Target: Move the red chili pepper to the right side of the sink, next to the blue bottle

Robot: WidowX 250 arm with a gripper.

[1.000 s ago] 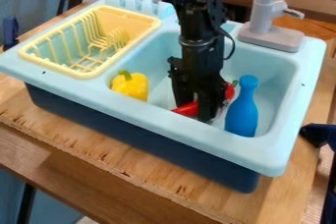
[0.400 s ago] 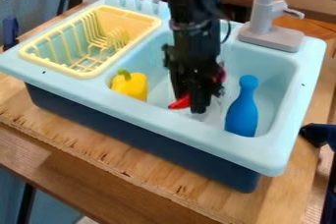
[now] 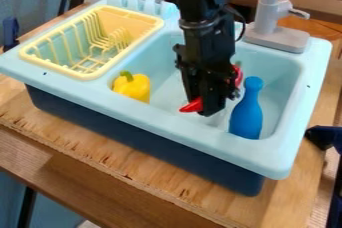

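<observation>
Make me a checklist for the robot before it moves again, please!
1. Red pepper is in the jaws: ok, it pokes out on both sides.
2. Red pepper is off the bottom of the sink: cannot tell.
3. Blue pin is well away from the jaws: not ok, it looks close beside them.
4. Yellow pepper has a gap from the jaws: ok.
5. Arm isn't touching the gray faucet: cannot tell.

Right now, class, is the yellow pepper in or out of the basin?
In: the near rim of the basin partly hides the yellow pepper.
</observation>
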